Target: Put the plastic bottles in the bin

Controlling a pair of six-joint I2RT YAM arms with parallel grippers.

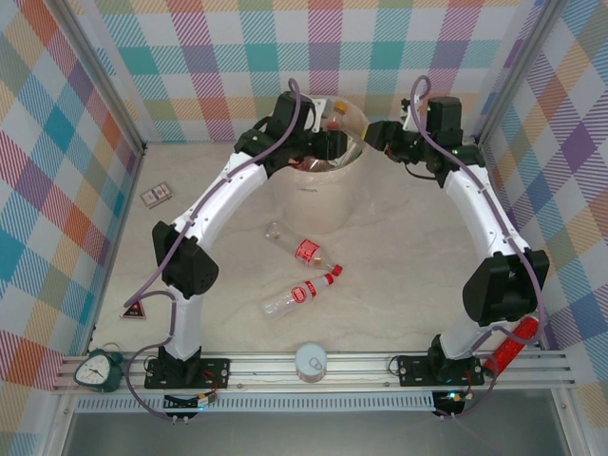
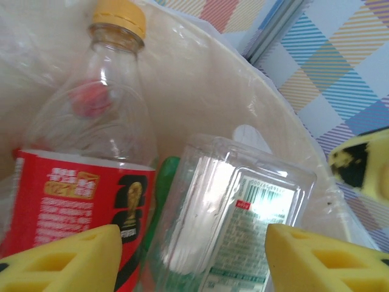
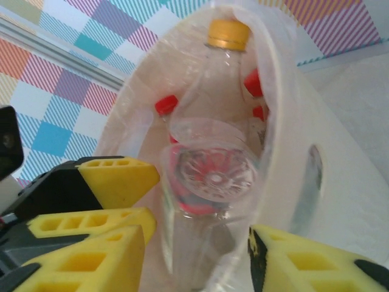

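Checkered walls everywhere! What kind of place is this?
Probably a robot practice booth, not a home: checkered walls, two robot arms bolted to a metal rail, bottles and a bin.
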